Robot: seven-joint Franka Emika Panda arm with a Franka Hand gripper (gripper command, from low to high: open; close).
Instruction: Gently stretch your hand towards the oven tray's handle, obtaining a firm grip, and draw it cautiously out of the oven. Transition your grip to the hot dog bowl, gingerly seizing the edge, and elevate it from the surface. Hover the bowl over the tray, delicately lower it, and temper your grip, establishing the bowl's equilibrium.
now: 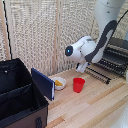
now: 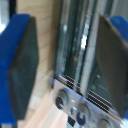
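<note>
While the white arm bends down from the upper right of the exterior view, its gripper hangs just above the wooden table, near the front of the oven at the right edge. Look at that oven: dark, boxy, metallic sheen, its lower flap folded down toward the table with a long bar along the front. Ribbed dark metal shows in its mouth, and that reads as the oven tray, though the blur keeps its edges uncertain.

Over to the wrist view now: two blue-backed fingers with dark pads stand slightly apart, nothing between them but open air, and beyond the gap run shiny vertical bars of the oven front, with round knobs low in the frame. Blurred, all of it.

Back outside, the hot dog bowl sits lower centre, small, white, shallow, yellow-orange food inside. Just beside it, on the right, stands a red cup. On the left, a blue panel leans off a big black crate, close against the bowl's rim. Bare wood stretches across the lower right, between cup and oven flap.
</note>
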